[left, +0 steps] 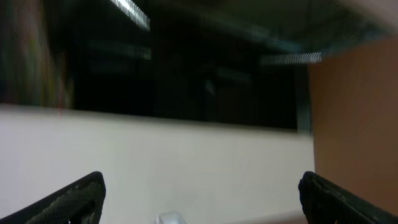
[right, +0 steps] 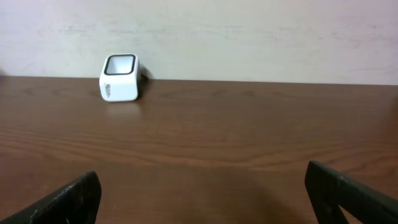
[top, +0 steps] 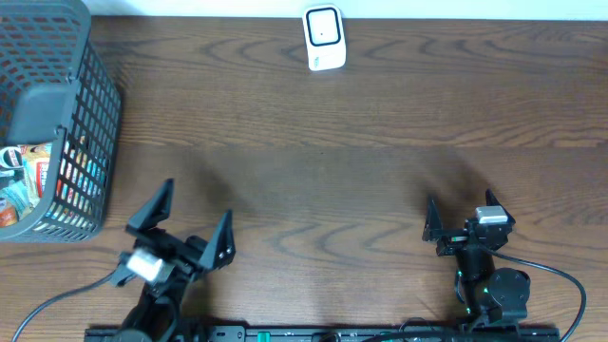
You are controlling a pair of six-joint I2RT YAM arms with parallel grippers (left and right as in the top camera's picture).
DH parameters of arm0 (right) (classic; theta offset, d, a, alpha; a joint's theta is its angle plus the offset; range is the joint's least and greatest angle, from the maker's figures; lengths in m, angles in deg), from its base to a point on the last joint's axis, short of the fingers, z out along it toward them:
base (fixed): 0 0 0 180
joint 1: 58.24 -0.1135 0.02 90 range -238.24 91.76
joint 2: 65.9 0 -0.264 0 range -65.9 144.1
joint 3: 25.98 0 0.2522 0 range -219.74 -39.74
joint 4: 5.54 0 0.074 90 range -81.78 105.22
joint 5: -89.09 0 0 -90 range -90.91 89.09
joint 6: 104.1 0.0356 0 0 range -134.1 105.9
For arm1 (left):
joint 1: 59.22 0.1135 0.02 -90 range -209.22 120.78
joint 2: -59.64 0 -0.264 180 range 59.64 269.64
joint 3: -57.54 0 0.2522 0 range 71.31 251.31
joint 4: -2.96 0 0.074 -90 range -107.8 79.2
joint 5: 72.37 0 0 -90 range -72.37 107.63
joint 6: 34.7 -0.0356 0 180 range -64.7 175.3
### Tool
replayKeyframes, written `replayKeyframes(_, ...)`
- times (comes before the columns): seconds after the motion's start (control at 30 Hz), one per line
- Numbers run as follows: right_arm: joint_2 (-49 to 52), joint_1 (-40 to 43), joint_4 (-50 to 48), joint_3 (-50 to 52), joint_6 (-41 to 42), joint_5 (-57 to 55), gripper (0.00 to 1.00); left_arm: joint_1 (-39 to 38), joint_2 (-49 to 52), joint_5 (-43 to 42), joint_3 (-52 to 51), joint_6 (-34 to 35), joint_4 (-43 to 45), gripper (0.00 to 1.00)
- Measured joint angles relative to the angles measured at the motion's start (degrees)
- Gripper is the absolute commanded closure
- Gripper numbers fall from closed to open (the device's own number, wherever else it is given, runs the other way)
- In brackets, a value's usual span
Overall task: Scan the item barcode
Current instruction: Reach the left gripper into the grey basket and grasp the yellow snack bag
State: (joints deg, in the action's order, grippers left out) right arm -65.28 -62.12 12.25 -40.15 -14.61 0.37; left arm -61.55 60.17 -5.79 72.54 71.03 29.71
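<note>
A white barcode scanner (top: 323,38) with a dark window stands at the far edge of the wooden table; it also shows in the right wrist view (right: 120,78), and only its blurred top shows in the left wrist view (left: 171,218). Colourful packaged items (top: 24,176) lie inside the grey mesh basket (top: 90,123) at the left. My left gripper (top: 197,201) (left: 202,180) is open and holds nothing, near the front left, just right of the basket. My right gripper (top: 460,204) (right: 202,174) is open and holds nothing at the front right, facing the scanner.
The basket takes up the left end of the table (top: 313,180). A pale wall (right: 249,37) rises behind the scanner. The left wrist view is blurred and aimed mostly at the wall. Cables trail from both arm bases along the front edge.
</note>
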Motion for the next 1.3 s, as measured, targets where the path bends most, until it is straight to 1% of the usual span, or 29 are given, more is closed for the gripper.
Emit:
replayKeyframes(0.03,0.0,0.0,0.0,0.0,0.0,0.0,0.01,0.0,0.0,0.9,0.8,0.5,0.2,0.02)
replayKeyframes(0.13,0.0,0.0,0.0,0.0,0.0,0.0,0.01,0.0,0.6,5.0,5.4,1.2,-3.6,0.02)
replayKeyframes(0.17,0.0,0.0,0.0,0.0,0.0,0.0,0.01,0.0,2.6,7.7,10.9,0.8,-7.3,0.02)
replayKeyframes(0.2,0.0,0.0,0.0,0.0,0.0,0.0,0.01,0.0,3.9,8.8,13.8,0.0,-9.8,0.02)
replayKeyframes(0.27,0.1,0.0,0.1,0.0,0.0,0.0,0.01,0.0,10.5,11.2,24.5,-3.5,-17.9,0.02)
replayKeyframes(0.37,0.1,0.0,0.0,0.0,0.0,0.0,0.01,0.0,24.8,12.7,43.2,-8.4,-36.5,0.02)
replayKeyframes(0.43,0.1,0.0,0.2,0.0,0.0,0.0,0.01,0.3,34.9,13.4,56.6,-12.0,-50.8,0.02)
replayKeyframes(0.53,0.1,0.0,0.0,0.0,0.0,0.0,0.01,2.7,55.3,15.9,84.1,-17.7,-74.5,0.03)
replayKeyframes(0.57,0.0,0.0,0.0,0.0,0.0,0.0,0.01,3.9,61.2,16.7,92.4,-18.9,-80.9,0.02)
replayKeyframes(0.63,0.0,0.0,0.0,0.0,0.0,0.0,0.01,7.3,73.4,18.2,108.2,-20.6,-90.1,0.03)
replayKeyframes(0.7,0.0,0.0,0.0,0.0,0.0,0.0,0.01,11.1,82.6,19.0,119.0,-20.4,-96.4,0.02)
replayKeyframes(0.73,0.0,0.0,0.0,0.0,0.0,0.0,0.01,13.1,86.2,19.3,123.0,-19.7,-97.6,0.02)
replayKeyframes(0.8,0.0,0.0,0.0,0.0,0.0,0.0,0.01,18.1,92.1,19.7,127.7,-17.1,-97.8,0.02)
replayKeyframes(0.83,0.0,0.0,0.0,0.0,0.0,0.0,0.01,20.9,94.1,20.0,128.1,-15.7,-97.8,0.02)
replayKeyframes(1.03,0.0,0.0,0.0,0.0,0.0,0.0,0.01,31.7,98.6,20.7,128.1,-12.5,-100.5,0.02)
replayKeyframes(1.13,0.0,0.0,0.0,0.0,0.0,0.0,0.01,35.8,98.7,21.0,128.1,-13.4,-106.4,0.02)
replayKeyframes(1.2,0.0,0.0,0.0,0.0,0.0,0.0,0.01,37.2,98.7,20.8,127.1,-15.7,-106.4,0.02)
replayKeyframes(1.3,0.0,0.0,0.0,0.0,0.0,0.0,0.01,40.7,98.7,20.8,121.4,-18.2,-105.1,0.02)
